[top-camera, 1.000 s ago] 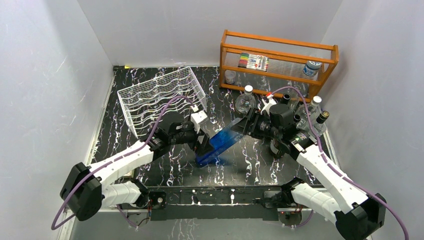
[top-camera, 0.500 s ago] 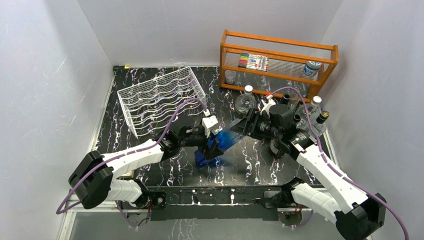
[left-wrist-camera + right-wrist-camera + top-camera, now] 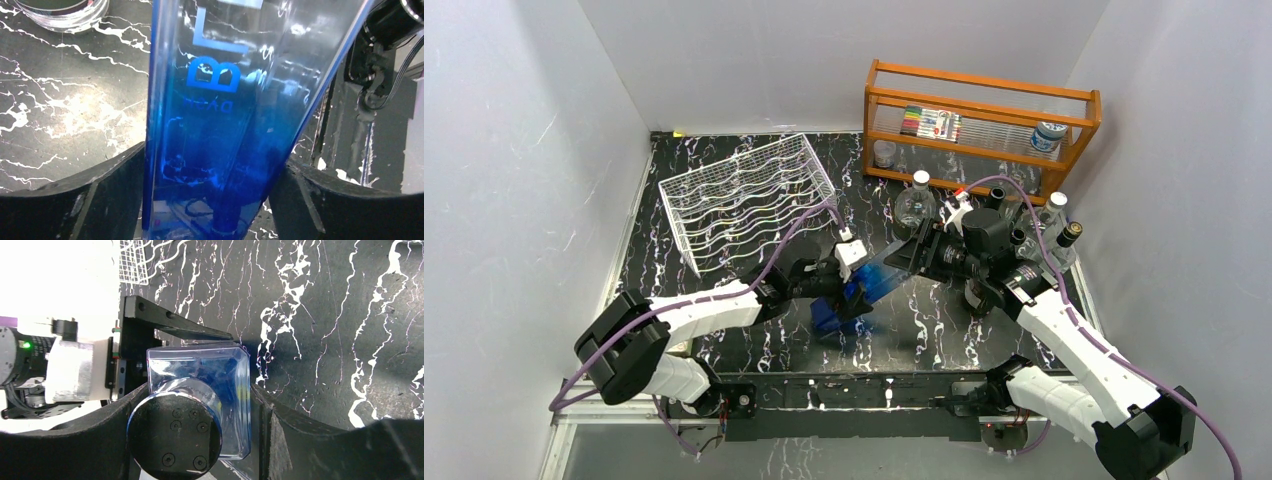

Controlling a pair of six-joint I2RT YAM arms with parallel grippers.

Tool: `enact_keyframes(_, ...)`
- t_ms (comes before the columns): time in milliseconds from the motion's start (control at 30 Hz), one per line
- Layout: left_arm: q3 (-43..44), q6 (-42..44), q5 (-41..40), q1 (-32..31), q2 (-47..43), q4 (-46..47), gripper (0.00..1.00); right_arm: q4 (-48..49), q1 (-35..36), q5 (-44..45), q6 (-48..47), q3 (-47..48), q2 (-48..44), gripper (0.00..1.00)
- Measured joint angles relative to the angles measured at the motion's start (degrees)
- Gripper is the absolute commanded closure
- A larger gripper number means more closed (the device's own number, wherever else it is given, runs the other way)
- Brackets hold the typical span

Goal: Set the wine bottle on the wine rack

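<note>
The wine bottle [image 3: 871,283] is square-sided, clear fading to deep blue, and hangs tilted above the middle of the table. My right gripper [image 3: 914,256] is shut on its upper end; the right wrist view shows the dark round cap and the bottle [image 3: 220,375] squeezed between my fingers [image 3: 295,440]. My left gripper [image 3: 848,292] is closing around the lower blue end, and in the left wrist view both black fingers [image 3: 110,190] are beside the bottle [image 3: 220,100]. The white wire wine rack [image 3: 744,200] stands at the back left, with nothing in it.
An orange wooden shelf [image 3: 979,120] at the back right holds markers and a jar. Several other bottles [image 3: 1049,225] stand below it at the right edge, and a clear bottle [image 3: 916,200] sits behind my right gripper. White walls enclose the table.
My left arm reached right to the bottle's lower end and its jaws narrowed around the bottle. The right arm and bottle stayed almost still.
</note>
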Motion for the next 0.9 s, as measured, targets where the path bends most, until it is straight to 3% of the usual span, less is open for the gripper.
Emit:
enact_keyframes(100,-1.3,1.5,-0.3,-0.1,0.0,0.3,0.35,-0.3,0.0,-0.3,0.3,0.0,0.0,0.52)
enact_keyframes(367,-2.7,6.1,-0.3,-0.6,-0.1,0.9,0.27,-0.7,0.0,-0.6,0.9,0.0,0.0,0.49)
enact_keyframes(400,-2.8,6.5,-0.3,-0.6,-0.1,0.8,0.31,-0.7,0.0,-0.7,0.9,0.0,0.0,0.49)
enact_keyframes(500,-2.8,7.4,-0.8,-0.7,-0.1,0.8,0.75,-0.7,0.0,-0.8,1.0,0.0,0.0,0.47)
enact_keyframes(600,-2.7,8.7,-0.8,-0.8,0.0,0.6,1.00,-1.2,-0.1,-1.0,0.9,0.0,0.0,0.41)
enact_keyframes(800,-1.3,10.8,-1.7,-1.1,-0.6,-3.0,1.00,-1.7,0.0,-1.3,0.4,0.2,-0.4,0.21)
enact_keyframes(900,-0.7,12.9,-3.2,-1.2,-2.5,-6.3,1.00,-3.2,0.2,-1.3,-0.4,1.6,-1.7,0.16)
